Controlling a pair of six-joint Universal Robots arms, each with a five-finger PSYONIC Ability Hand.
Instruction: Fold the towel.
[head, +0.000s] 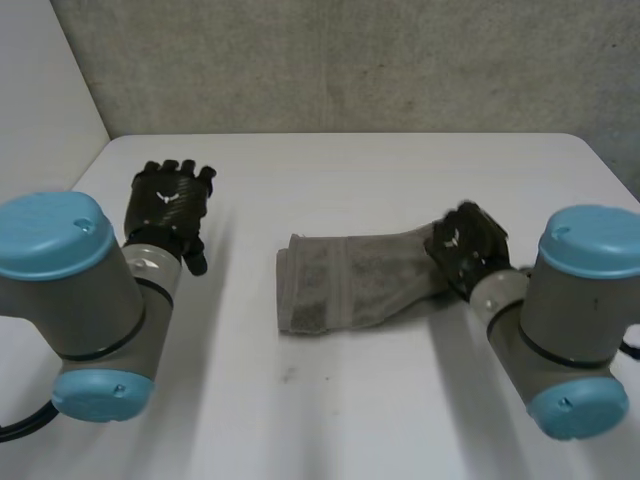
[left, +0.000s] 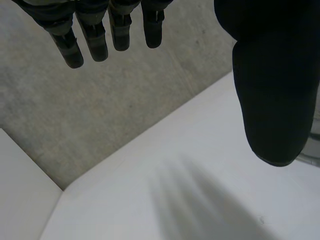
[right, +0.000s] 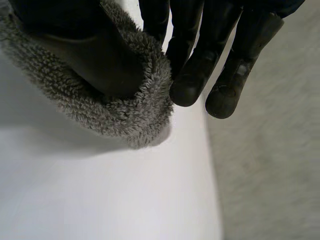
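Observation:
A grey towel (head: 340, 280) lies folded into a strip in the middle of the white table (head: 380, 170), its left end flat and its right end drawn up. My right hand (head: 468, 245) is shut on that right end. In the right wrist view the towel's edge (right: 100, 115) wraps over the thumb, and the fingers (right: 195, 75) press against the towel from the other side. My left hand (head: 168, 200) is off to the left, well apart from the towel. It is open, with straight fingers (left: 100, 35) and the thumb (left: 270, 75) spread wide, holding nothing.
A grey wall (head: 350, 60) stands behind the table's far edge, and a pale wall (head: 40, 90) is at the far left. Bare table lies in front of the towel and around the left hand.

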